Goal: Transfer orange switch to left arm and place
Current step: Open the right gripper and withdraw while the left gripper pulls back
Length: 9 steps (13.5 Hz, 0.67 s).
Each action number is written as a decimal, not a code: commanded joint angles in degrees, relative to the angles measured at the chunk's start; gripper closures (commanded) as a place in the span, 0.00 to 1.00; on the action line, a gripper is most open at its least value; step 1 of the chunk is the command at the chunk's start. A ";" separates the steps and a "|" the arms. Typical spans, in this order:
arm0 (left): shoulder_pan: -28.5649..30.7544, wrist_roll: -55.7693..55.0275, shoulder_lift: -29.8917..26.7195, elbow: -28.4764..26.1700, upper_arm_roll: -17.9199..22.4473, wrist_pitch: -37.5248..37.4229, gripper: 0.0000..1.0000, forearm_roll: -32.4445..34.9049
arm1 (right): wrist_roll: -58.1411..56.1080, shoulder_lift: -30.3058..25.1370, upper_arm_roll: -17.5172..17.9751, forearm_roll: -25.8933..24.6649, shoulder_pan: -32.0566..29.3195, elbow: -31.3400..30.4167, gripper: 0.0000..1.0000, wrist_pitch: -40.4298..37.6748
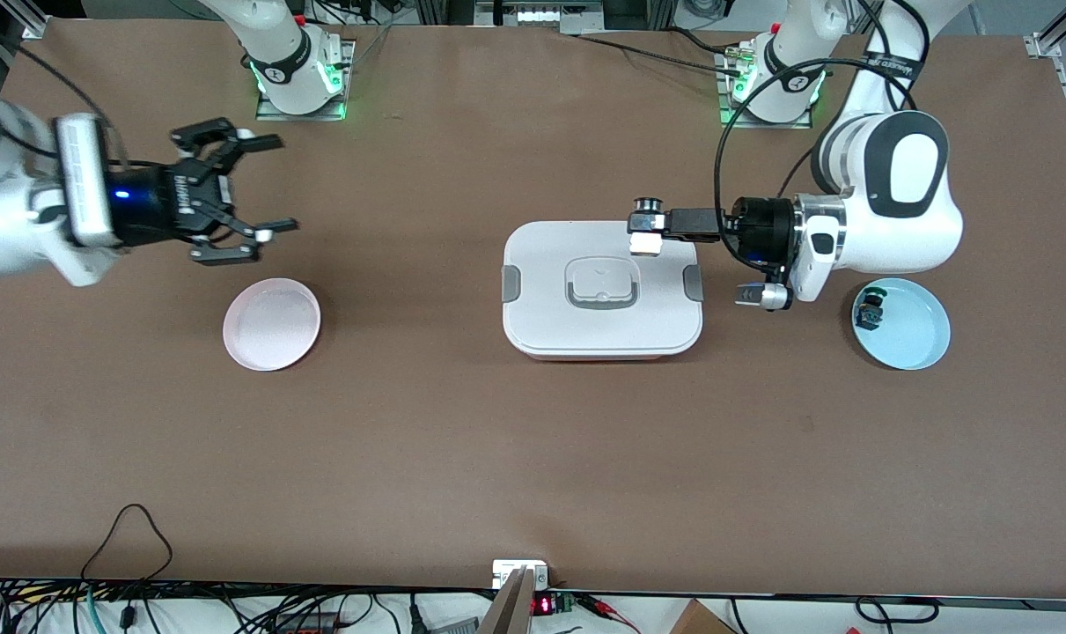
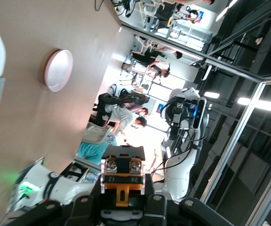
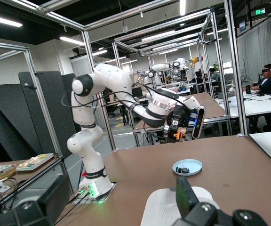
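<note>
The orange switch (image 1: 646, 209) is held in the air over the edge of the white box (image 1: 601, 286) that faces the left arm's base. My left gripper (image 1: 651, 227) is shut on it. In the left wrist view the switch (image 2: 123, 176) shows its orange band and two silvery screws between my left gripper's (image 2: 123, 190) black fingers. My right gripper (image 1: 251, 189) stands open and holds nothing, over bare table beside the pink plate (image 1: 271, 323). In the right wrist view the left arm holds the switch (image 3: 179, 133) up above the box (image 3: 161, 207).
A blue plate (image 1: 900, 323) at the left arm's end of the table holds a small dark switch (image 1: 869, 310) with green and blue parts. The pink plate lies at the right arm's end. The box stands in mid-table between the two plates.
</note>
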 commanded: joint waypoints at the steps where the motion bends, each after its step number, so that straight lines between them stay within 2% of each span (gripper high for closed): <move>1: 2.05 0.65 -0.80 -0.26 0.98 -4.05 1.00 4.60 | -0.25 -2.00 1.30 -1.41 -1.53 -1.22 0.00 -1.40; 5: 7.05 0.74 -0.72 0.26 2.91 -11.96 1.00 13.74 | 2.81 -1.73 1.30 -2.46 -1.54 -0.96 0.00 -0.71; 7: 9.34 0.65 -0.63 2.10 3.09 -13.82 1.00 18.83 | 8.85 -1.91 1.30 -6.23 -1.36 0.44 0.00 0.87; 8: 10.13 0.74 -0.63 3.33 3.09 -14.17 1.00 22.86 | 13.07 -2.00 1.13 -9.47 -1.45 2.10 0.00 1.40; 9: 10.93 1.35 -0.54 4.65 3.09 -14.26 1.00 27.08 | 19.20 -2.43 1.13 -14.89 -1.45 4.46 0.00 2.19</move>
